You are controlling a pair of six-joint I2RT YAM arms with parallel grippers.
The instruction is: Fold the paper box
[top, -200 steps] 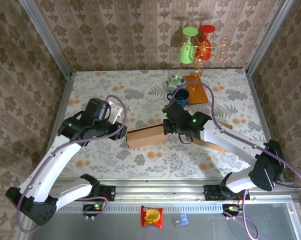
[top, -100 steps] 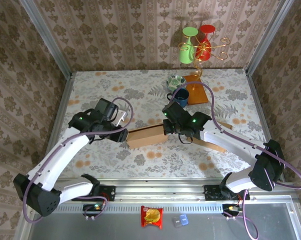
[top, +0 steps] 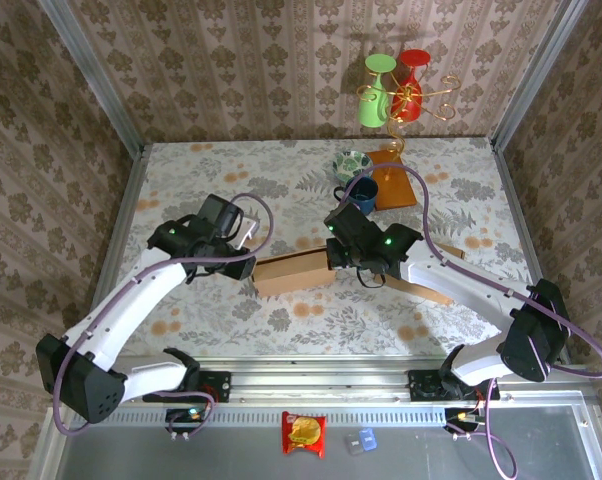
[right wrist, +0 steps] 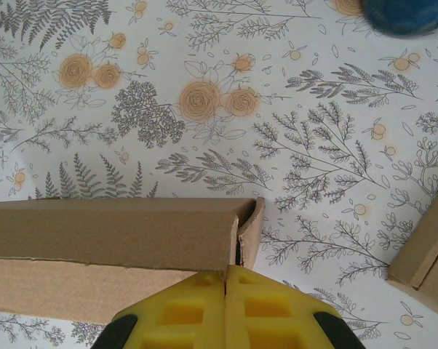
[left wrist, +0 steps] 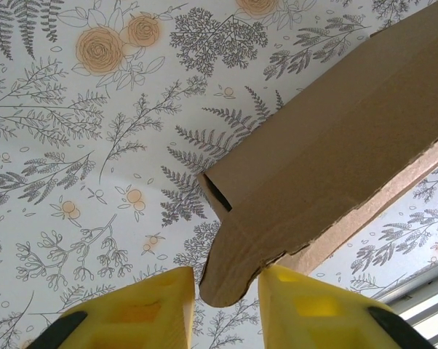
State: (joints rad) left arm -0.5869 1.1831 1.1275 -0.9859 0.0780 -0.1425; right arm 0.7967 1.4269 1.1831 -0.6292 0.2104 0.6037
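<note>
The paper box (top: 293, 273) was held up above the middle of the table (top: 281, 165). Its right end was pinched in the closed right gripper (right wrist: 225, 294). Its left flap (left wrist: 230, 265) was seen between the narrowly parted jaws of the left gripper (left wrist: 226, 305), and contact could not be told.

A lab test cell dressed as a home: damask wallpaper panels (top: 231, 70) in aluminium framing (top: 93, 75) enclose a floral-clothed table (top: 281, 165), with a cup stand (top: 401, 100) at upper right.
</note>
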